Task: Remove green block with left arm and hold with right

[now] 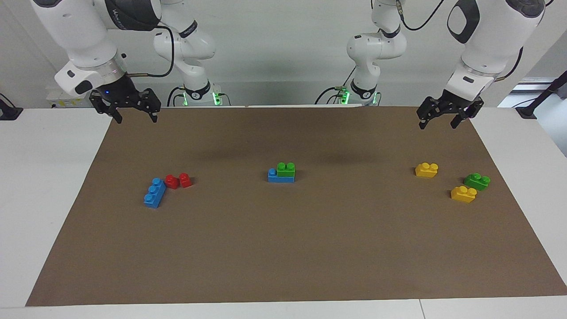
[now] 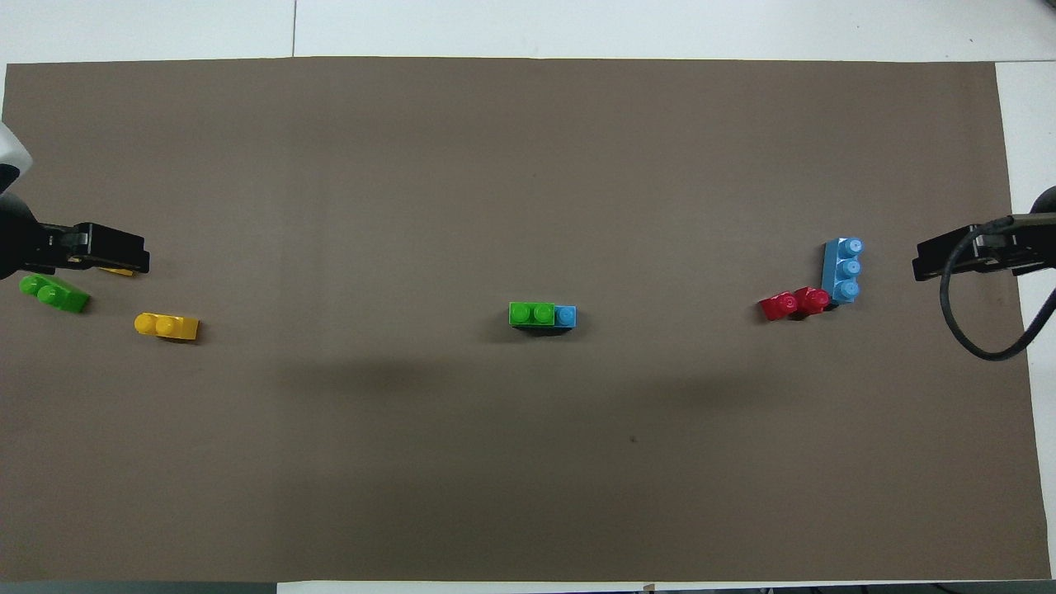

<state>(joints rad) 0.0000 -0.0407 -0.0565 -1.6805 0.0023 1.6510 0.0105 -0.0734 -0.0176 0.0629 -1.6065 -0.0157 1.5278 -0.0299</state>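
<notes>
facing view: green block well apart from jaws.

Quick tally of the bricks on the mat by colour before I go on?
Green bricks: 2
Blue bricks: 2
Yellow bricks: 2
Red bricks: 2
Total: 8

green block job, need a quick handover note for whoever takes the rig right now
Left gripper: open, empty, raised over the mat's robot-side edge at the left arm's end, waiting.
Right gripper: open, empty, raised over the mat's side edge at the right arm's end.
Green block: stacked on the blue brick at mid-mat.
Done: nothing yet.
Left: right gripper holds the blue brick, left pulls the green block off.
Leave the second green brick beside the yellow ones.
</notes>
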